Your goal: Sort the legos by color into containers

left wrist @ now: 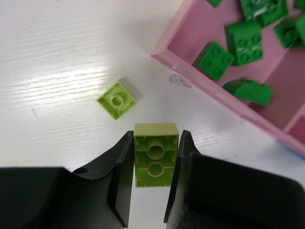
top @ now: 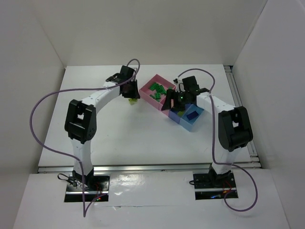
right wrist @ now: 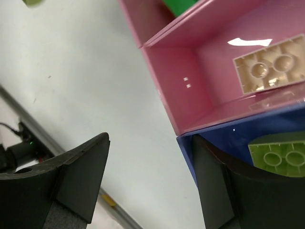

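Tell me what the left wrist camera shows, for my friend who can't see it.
The left tool pinches a yellow-green brick over the white table. A second yellow-green brick lies on the table just past it, and the pink tray at the upper right holds dark green bricks.

The pink tray [right wrist: 181,71] looks glossy plastic, the yellow-green brick [left wrist: 155,152] smooth plastic.
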`<state>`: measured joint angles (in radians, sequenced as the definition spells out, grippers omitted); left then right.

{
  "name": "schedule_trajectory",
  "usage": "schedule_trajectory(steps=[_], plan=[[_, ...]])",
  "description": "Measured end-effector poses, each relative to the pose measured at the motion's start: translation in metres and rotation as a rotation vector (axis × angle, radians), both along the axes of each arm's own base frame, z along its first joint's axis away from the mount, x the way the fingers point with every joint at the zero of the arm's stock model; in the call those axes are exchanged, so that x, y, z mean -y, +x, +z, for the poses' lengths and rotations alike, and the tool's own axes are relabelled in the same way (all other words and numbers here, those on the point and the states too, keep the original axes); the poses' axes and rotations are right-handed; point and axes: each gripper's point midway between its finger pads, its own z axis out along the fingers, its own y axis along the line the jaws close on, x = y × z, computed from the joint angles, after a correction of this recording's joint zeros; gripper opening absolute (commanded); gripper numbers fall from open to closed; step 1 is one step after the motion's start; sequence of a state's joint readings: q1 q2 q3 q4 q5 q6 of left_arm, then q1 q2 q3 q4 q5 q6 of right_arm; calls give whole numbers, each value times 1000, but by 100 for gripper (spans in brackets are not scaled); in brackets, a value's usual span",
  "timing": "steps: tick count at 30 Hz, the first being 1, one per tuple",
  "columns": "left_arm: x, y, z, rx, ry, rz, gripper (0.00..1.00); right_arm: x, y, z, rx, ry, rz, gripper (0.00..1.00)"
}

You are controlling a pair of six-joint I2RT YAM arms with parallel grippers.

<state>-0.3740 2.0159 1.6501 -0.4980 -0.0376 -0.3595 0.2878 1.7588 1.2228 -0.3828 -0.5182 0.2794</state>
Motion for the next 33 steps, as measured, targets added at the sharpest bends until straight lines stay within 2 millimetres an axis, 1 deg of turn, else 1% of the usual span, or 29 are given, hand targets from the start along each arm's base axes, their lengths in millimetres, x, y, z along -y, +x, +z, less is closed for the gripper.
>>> schedule_trajectory(steps=[3, 6, 8, 10, 12, 14, 15, 17, 19, 21, 23, 24, 26, 29, 30, 31, 33], plan=[[-11, 4, 24, 34, -37, 31, 0, -22, -13, 2, -23, 37, 48, 77], [-18, 6, 37, 47, -58, 48, 0, -41, -25, 2, -47, 59, 95, 77], [-16, 5, 41, 43, -78, 49, 0, -47, -30, 2, -55, 61, 112, 77], [-10, 3, 43, 32, -103, 30, 0, -49, -30, 4, -52, 51, 115, 77], [-3, 0, 46, 23, -129, 4, 0, -46, -27, 7, -30, 27, 93, 77], [9, -5, 49, 15, -154, -32, 0, -31, -17, 16, 22, -18, 14, 77], [17, -9, 49, 10, -165, -53, 0, -19, -12, 25, 63, -37, -39, 77], [39, -20, 51, -5, -190, -113, 0, 12, -7, 44, 146, -84, -178, 77], [66, -35, 53, -18, -216, -187, 0, 52, -7, 71, 237, -125, -354, 77], [92, -52, 54, -29, -238, -260, 0, 88, -6, 95, 311, -155, -518, 77], [118, -70, 57, -36, -255, -331, 0, 117, -4, 112, 359, -176, -659, 77], [132, -78, 60, -37, -261, -364, 0, 130, -2, 116, 370, -192, -728, 77], [157, -89, 68, -24, -273, -421, 0, 148, -3, 114, 364, -225, -811, 77], [188, -92, 77, 7, -293, -475, 0, 161, -7, 106, 339, -269, -865, 77], [194, -92, 78, 11, -298, -485, 3, 163, -8, 105, 334, -280, -874, 77], [200, -91, 76, 11, -302, -493, 27, 165, -10, 105, 334, -288, -881, 77], [206, -88, 71, 3, -307, -500, 38, 170, -12, 105, 334, -301, -894, 77]])
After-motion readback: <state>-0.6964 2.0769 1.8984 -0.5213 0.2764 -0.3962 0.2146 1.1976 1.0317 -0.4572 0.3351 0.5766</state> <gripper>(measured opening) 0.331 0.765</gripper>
